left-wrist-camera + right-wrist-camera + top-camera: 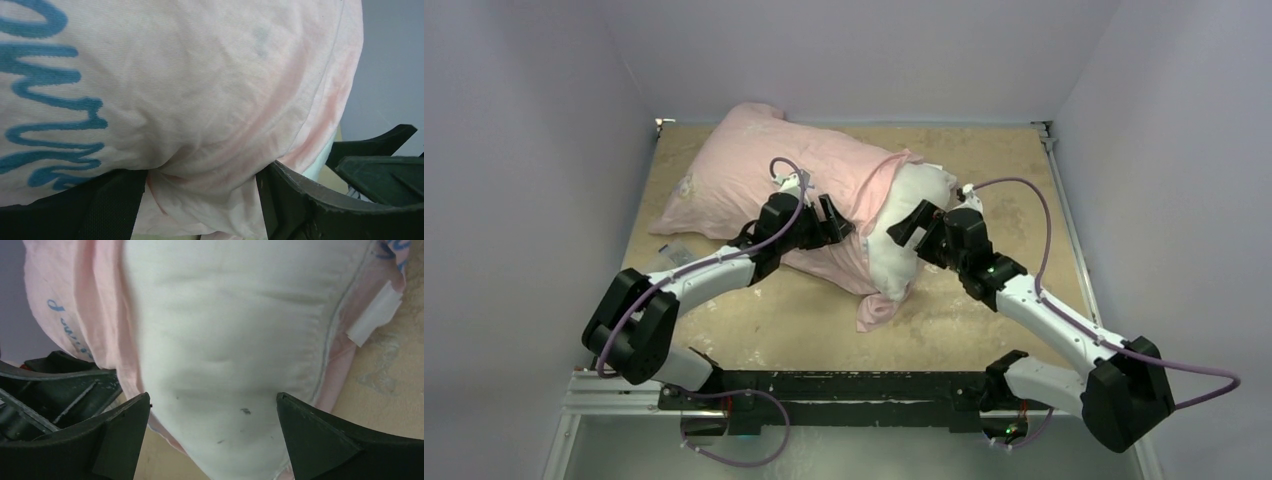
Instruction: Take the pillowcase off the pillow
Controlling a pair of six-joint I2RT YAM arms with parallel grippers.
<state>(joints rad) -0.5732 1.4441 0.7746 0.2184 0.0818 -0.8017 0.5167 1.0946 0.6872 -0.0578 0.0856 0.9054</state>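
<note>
a robot lab test cell: plain lilac panels (524,150) box in a worn tan table (964,320), with a black mounting rail (844,385) along its near edge.

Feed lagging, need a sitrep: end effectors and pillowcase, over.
Left end effector open at pillowcase. Right end effector open at pillow, bared end. Pillowcase mostly on. Nothing blocking.

Big looping blue script (50,120) on the pale pink pillowcase (210,85), cut off at the edge. I can't read a word. The smaller blue lettering by my right side is also illegible.
</note>
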